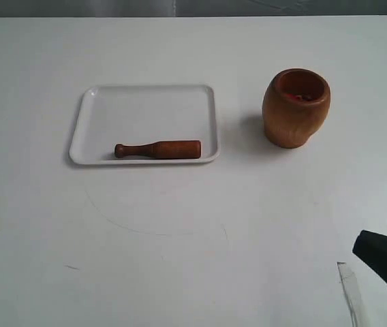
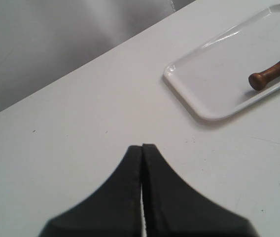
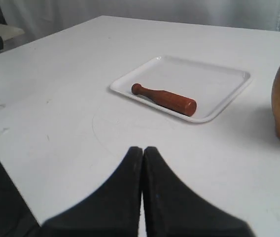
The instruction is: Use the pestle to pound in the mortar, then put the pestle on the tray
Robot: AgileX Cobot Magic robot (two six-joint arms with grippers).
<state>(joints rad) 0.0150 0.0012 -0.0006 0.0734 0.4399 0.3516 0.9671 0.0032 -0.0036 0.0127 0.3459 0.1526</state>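
Nearest, over the tabletop's (image 1: 193, 266) near right corner, the right claw (image 3: 143, 149) has its two black fingers pressed together, gripping nothing. The left claw (image 2: 142, 147) is likewise pressed together and empty, above bare tabletop, with one corner of the tray in its view. Farther on, well apart from both claws, the white tray (image 1: 146, 109) lies flat, left of the middle and toward the far edge. The pestle (image 1: 159, 149) lies on its side inside the tray, along the rim nearest the claws, its knob toward the left edge and its thick end toward the right. Right of the tray and apart from it, the wooden mortar (image 1: 296, 112) stands upright, toward the far right corner.
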